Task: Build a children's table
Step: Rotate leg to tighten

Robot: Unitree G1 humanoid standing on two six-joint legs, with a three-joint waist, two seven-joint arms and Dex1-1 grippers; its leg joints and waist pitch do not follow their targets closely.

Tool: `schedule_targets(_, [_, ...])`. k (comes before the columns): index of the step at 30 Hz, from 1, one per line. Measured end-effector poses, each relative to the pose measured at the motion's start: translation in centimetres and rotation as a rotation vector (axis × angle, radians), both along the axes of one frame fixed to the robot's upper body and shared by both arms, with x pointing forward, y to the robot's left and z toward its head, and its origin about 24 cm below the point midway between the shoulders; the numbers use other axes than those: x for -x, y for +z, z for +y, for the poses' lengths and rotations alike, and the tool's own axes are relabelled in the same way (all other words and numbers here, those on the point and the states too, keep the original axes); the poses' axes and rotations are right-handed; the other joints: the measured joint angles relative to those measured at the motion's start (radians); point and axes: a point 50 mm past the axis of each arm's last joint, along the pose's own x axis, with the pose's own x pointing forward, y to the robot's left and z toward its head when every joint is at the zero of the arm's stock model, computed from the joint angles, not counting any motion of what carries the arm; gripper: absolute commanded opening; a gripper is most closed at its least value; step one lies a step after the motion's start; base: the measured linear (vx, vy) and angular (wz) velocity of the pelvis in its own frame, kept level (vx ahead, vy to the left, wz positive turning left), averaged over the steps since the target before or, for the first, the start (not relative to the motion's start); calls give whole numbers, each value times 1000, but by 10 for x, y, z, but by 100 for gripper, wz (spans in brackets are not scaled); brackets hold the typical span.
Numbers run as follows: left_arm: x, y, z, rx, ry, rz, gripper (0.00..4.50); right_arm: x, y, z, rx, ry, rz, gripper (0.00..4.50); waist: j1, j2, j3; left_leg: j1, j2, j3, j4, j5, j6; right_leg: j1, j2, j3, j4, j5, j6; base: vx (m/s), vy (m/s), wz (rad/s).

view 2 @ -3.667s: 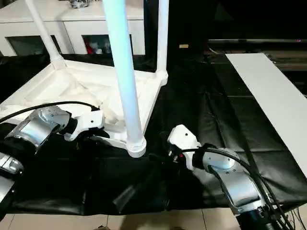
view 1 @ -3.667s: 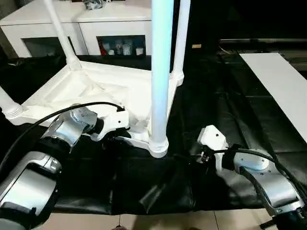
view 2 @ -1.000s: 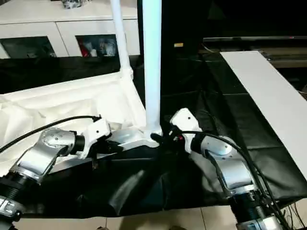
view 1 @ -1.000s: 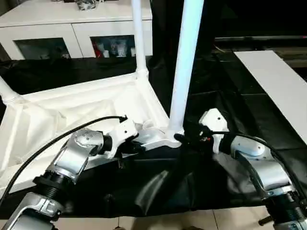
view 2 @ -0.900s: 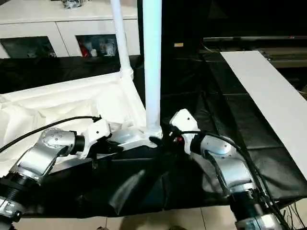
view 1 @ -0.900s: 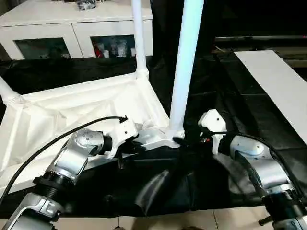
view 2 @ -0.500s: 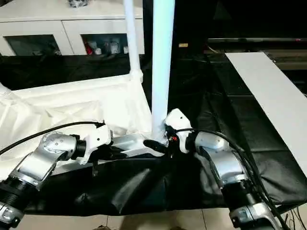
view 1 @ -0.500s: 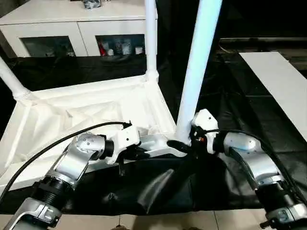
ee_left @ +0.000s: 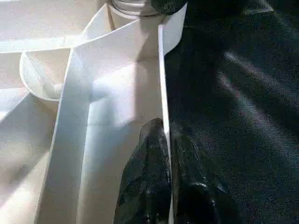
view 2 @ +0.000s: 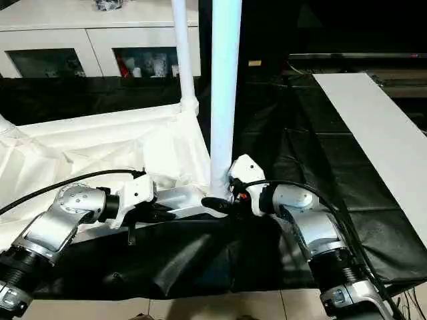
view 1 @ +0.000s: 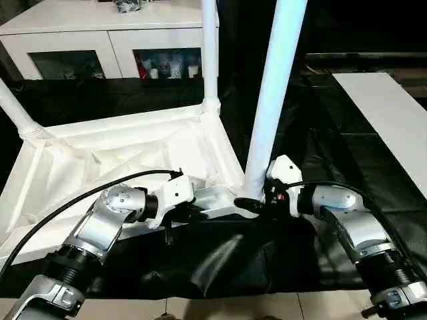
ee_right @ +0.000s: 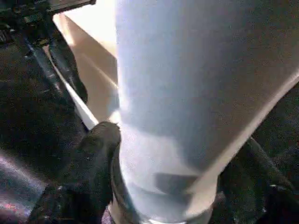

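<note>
my left gripper (ee_left: 164, 154) pinches the thin near rim of the tabletop (view 1: 120, 150), one black finger on each side of the wall. my right gripper (ee_right: 163, 163) has its fingers (ee_right: 88, 163) spread around the base of the nearest leg (view 1: 270, 113), one on each side of the tube, right where it stands in the near corner socket. the tabletop lies upside down on the black mat (view 1: 320, 133), ribbed side up, with more legs (view 1: 209, 53) standing at its far corners. beyond it stands a white cabinet (view 1: 100, 33) with glass doors, and a flat white board (view 1: 387, 113) lies off to my right.
</note>
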Motion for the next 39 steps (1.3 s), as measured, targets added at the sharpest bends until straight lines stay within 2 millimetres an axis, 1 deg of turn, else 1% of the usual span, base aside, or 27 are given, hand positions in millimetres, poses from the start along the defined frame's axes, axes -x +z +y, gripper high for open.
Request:
schedule_targets(6, [-1,-1,1,-1,10,-1,0,0,-2,1,-1,-10,-2,269,0,0,0,1,0,0,0,0,0,0,0,0,0,0,0,0,0,0])
schedule_targets(9, [-3,-3,0,4,55,-2,0,-3,-6,4,4,-62,-17,268,-3,-1,-1,3,0,0,0,0,0,2,0,0,1,1,-1,0,0,0])
schedule_targets(10, [-5,-4,-4,13,89,-2,0,-7,-7,6,-3,-116,-19,267,-5,-1,-1,4,0,0,0,0,0,3,0,1,1,0,1,0,0,0])
schedule_targets(12, [-15,-4,-14,24,184,-15,0,-18,-9,13,-43,-304,-10,266,-12,-3,0,3,-1,0,1,0,0,2,0,1,1,0,1,-28,-1,0])
schedule_targets(16, [-26,-4,-34,21,264,-38,0,-30,-10,22,-74,-571,4,265,-17,-5,1,2,-1,0,3,0,0,2,0,2,-1,0,1,0,0,0])
schedule_targets(19, [-34,-4,-50,15,296,-65,0,-37,-11,28,-71,-718,-9,265,-15,-4,1,2,-2,0,3,0,0,2,0,2,-3,0,1,0,0,0])
schedule_targets(22, [-42,-4,-72,5,325,-97,0,-44,-11,31,-56,-897,-33,265,-9,-4,0,-1,-4,0,2,0,0,3,-2,4,-4,0,1,0,0,0])
schedule_targets(24, [-43,-4,-80,0,330,-109,0,-46,-11,30,-38,-947,-55,265,-7,-2,-1,0,-5,1,2,0,0,5,-3,5,-4,0,1,0,0,0])
schedule_targets(26, [-44,-4,-82,-4,323,-122,0,-47,-12,30,-40,-958,-66,265,-7,1,-3,0,-5,2,2,0,0,6,-4,4,-4,0,1,0,0,0])
schedule_targets(27, [-44,-5,-80,-10,323,-132,0,-47,-12,30,-50,-952,-71,321,-7,2,-3,-1,-5,1,2,0,0,6,-4,4,-4,0,1,0,0,0])
schedule_targets(28, [-45,-4,-80,-11,318,-140,0,-46,-12,28,-62,-941,-75,335,-6,2,-4,-1,-5,1,1,0,0,6,-5,4,-4,0,1,0,0,0])
schedule_targets(29, [-45,-4,-78,-17,319,-152,0,-45,-12,27,-80,-913,-83,335,-6,2,-4,-1,-5,1,1,0,0,6,-5,3,-4,0,1,0,0,0])
schedule_targets(30, [-47,-4,-74,-25,348,-173,0,-43,-11,31,-119,-865,-82,337,-12,2,-4,-1,-4,1,1,0,0,5,-4,2,-3,1,-1,0,0,0])
schedule_targets(31, [-49,-4,-71,-30,368,-188,0,-41,-8,34,-149,-828,-91,363,-18,2,-3,-2,-3,1,1,0,0,4,-3,2,-3,1,0,0,0,0])
schedule_targets(32, [-50,-4,-68,-35,385,-198,0,-40,-6,37,-172,-803,-94,363,-21,1,-3,-5,-3,0,1,0,0,4,-2,1,-3,1,1,0,0,0])
schedule_targets(33, [-51,-4,-65,-40,402,-206,0,-38,-4,40,-188,-771,-98,382,-25,1,-3,-5,-3,-2,1,0,0,3,-1,1,-3,1,1,0,0,0])
schedule_targets(35, [-52,-3,-62,-43,414,-212,0,-36,-4,41,-211,-744,-89,386,-27,1,-3,-4,-2,-2,0,0,0,2,-1,1,-3,1,1,0,0,0])
schedule_targets(36, [-52,-2,-60,-40,407,-216,0,-34,-1,36,-218,-725,-100,408,-26,2,-3,-4,-2,-2,0,0,0,0,-1,0,-3,2,0,0,0,0])
schedule_targets(39, [-47,-1,-53,-32,367,-207,0,-30,6,23,-197,-636,-131,408,-23,2,-3,-6,-2,-2,0,0,0,-1,0,1,-4,1,1,0,0,0])
